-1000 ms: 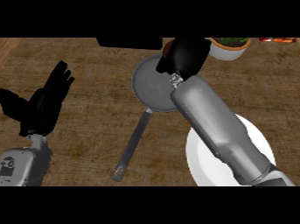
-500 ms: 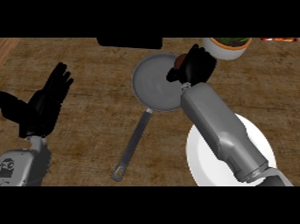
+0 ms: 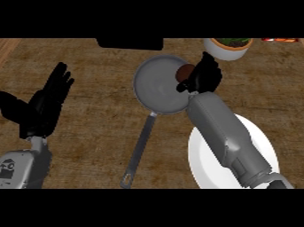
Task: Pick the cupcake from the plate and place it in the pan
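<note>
The brown cupcake point(image 3: 185, 71) is held in my right hand over the grey pan's right rim. My right hand point(image 3: 205, 76) is just right of the cupcake, fingers and thumb closed around it. The pan's long handle point(image 3: 139, 150) runs toward the lower edge. Under my right forearm lies the white plate point(image 3: 261, 144), bare where it shows. At the left, my left hand point(image 3: 41, 106) rests open with its fingers up.
A white pot with a green plant point(image 3: 228, 47) stands just beyond my right hand. A black object point(image 3: 129, 43) lies at the far edge behind the pan. Something red point(image 3: 278, 40) shows at the top right corner.
My right hand has shifted right and nearer, off the pan's centre. The cupcake, partly in view before, has moved nearer with the hand that holds it. The left hand has not moved.
</note>
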